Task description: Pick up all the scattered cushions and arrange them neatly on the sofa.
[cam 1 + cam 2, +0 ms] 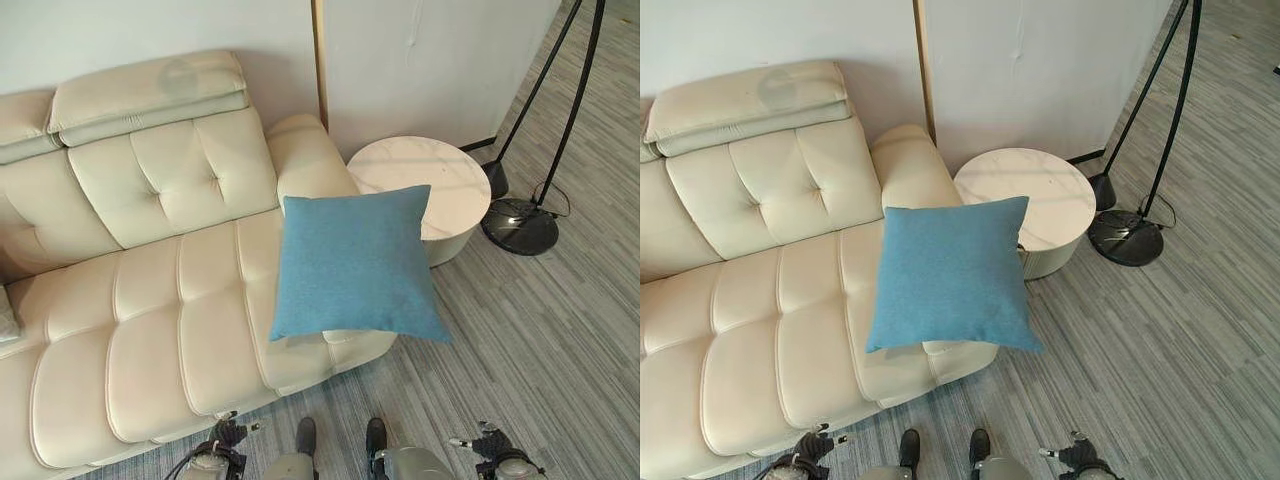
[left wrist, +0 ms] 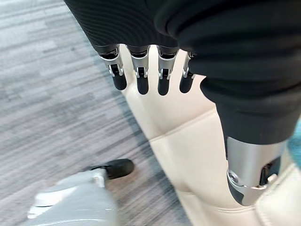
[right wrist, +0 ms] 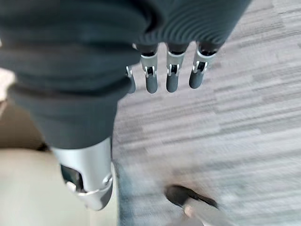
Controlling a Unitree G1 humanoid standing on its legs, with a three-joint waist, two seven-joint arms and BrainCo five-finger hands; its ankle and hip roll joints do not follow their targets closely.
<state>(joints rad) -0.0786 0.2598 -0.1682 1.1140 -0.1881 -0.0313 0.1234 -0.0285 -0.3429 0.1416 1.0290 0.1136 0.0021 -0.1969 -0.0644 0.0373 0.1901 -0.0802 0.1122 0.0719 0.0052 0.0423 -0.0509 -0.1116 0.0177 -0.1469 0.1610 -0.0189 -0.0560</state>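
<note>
**Blue cushion hanging over the sofa's front corner**

Blue woven fabric is drawing the eye: a square teal-blue cushion [image 1: 355, 262] is lying at the right end of the cream tufted leather sofa [image 1: 150, 320], with its lower right corner jutting past the seat's edge over the grey striped carpet [image 1: 540, 350]. Just beside that sofa end, a round white marble-topped side table [image 1: 425, 180] is standing, and a black floor lamp [image 1: 520, 225] is resting its base right next to it.

Both hands are hanging low and holding nothing. The left hand [image 2: 141, 77] is showing straight, relaxed fingers in front of the sofa's cream side; the right hand [image 3: 171, 77] is doing the same above the carpet.

As I judge it, the cushion is sitting precariously. A careless one-handed pull on the overhanging corner could be tipping it off onto the floor, or swinging it against the side table. It is also lying flat rather than propped against the backrest, so it hardly counts as neatly arranged yet.

The head views are giving the whole layout of cushion, table and lamp, which the wrist views are missing. The left eye view is also catching a sliver of something pale, possibly another cushion [image 1: 6, 315], at the sofa's far left; I cannot be sure. The wrist views are showing the finger posture far more plainly.
</note>
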